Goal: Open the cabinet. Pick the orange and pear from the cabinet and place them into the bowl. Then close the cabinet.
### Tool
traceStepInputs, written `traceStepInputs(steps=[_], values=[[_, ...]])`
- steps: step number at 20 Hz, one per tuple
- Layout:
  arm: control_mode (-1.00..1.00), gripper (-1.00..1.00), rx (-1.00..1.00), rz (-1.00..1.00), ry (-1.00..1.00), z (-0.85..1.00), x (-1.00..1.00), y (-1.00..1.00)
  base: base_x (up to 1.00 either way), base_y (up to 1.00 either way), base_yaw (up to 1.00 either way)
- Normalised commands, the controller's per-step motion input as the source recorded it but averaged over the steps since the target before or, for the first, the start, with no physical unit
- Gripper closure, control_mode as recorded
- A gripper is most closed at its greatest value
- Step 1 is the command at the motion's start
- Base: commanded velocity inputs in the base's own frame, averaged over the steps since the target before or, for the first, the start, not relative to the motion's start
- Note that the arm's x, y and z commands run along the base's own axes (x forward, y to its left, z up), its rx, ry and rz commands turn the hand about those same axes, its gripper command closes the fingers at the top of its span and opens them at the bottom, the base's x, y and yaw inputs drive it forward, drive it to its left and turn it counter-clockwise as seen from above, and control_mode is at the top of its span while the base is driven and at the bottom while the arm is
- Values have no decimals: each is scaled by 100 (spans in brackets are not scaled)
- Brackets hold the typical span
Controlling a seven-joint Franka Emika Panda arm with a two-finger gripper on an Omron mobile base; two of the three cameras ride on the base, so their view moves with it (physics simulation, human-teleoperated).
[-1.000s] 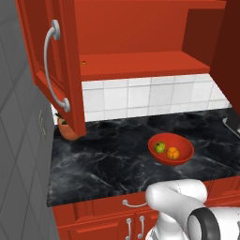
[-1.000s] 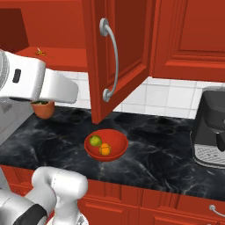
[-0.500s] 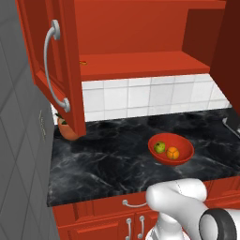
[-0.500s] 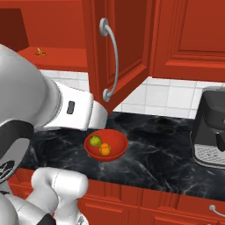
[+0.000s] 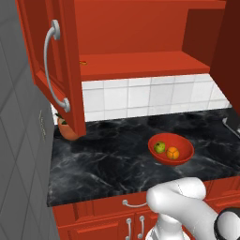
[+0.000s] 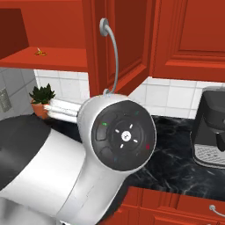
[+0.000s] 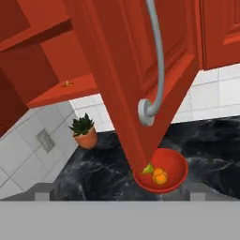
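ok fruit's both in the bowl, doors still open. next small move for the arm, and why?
Probably bring the pincer up to the open cabinet door ahead and start pushing it shut. The orange and pear already lie in the bowl, the shelf looks bare of fruit, and closing is the one step left. In the hand view the door's handle hangs right in front.

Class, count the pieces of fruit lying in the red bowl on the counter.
2: the pear on the left of the bowl and the orange beside it, seen from the left base view. None seem hidden.
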Motion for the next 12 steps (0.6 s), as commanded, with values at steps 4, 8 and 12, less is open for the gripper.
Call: traceStepInputs(steps=[4,8,12], values=[[-100,-100,27,27,-11,-16,88,-4,0,0,0],[-100,-100,25,29,-10,-30,100,0,0,0,0],[-100,-100,24,32,-11,-50,100,0,0,0,0]])
